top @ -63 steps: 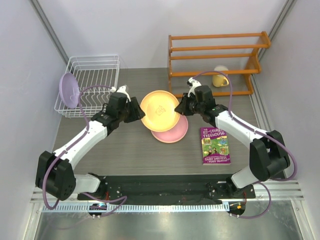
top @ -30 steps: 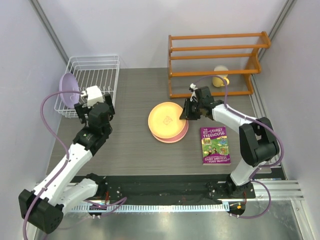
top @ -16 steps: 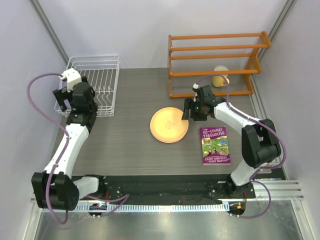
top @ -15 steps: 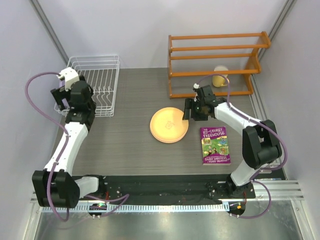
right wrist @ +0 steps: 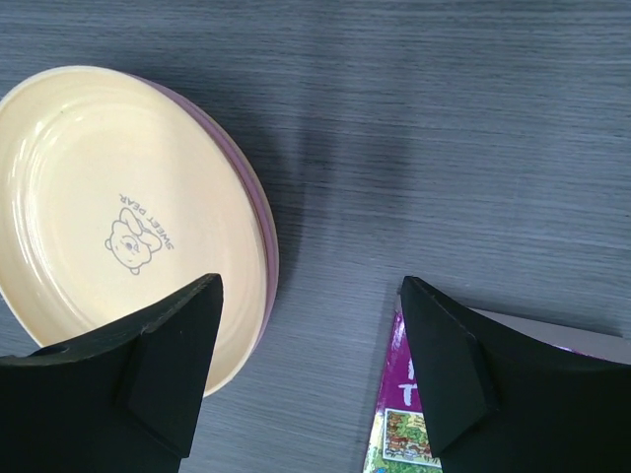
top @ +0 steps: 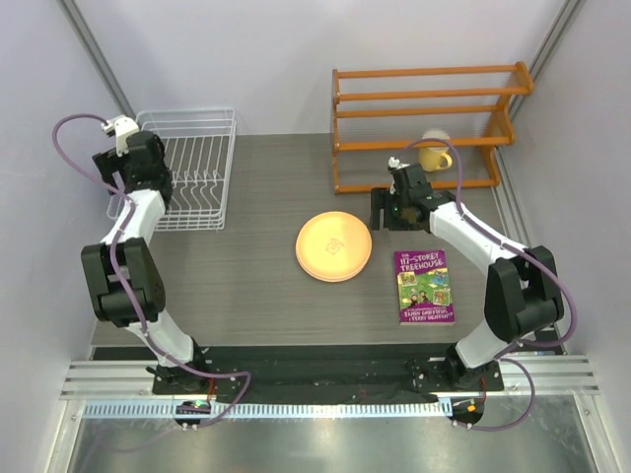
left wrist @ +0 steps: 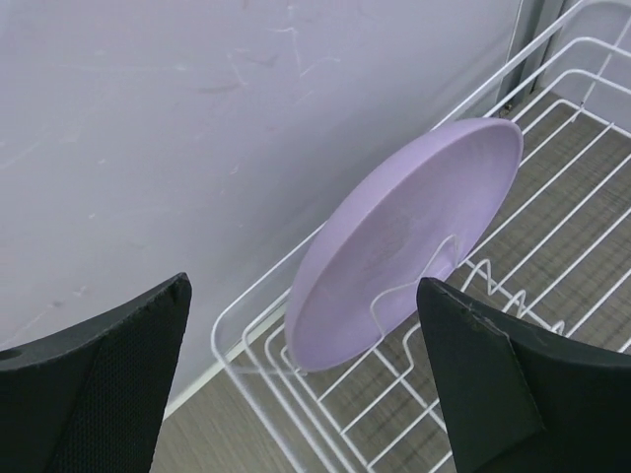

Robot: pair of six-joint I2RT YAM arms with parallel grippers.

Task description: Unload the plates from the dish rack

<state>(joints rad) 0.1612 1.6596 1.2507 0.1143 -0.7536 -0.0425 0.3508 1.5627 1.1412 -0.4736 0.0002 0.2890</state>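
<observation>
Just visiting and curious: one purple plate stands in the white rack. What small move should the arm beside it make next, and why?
Probably ease the left gripper forward until its open jaws straddle the rim of the lavender plate. That plate leans ungripped in the dish rack, the only one there.

Matte lavender plastic plate (left wrist: 404, 236), white-coated wire dish rack (top: 202, 163), wood-grain table (right wrist: 473, 128)

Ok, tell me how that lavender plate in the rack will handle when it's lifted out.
The lavender plate looks thin and shallow, so probably light and stiff. Its smooth rim may slip in a pinch. It leans tilted on a wire tine of the dish rack, so it could tip or snag unless lifted straight out.
</observation>
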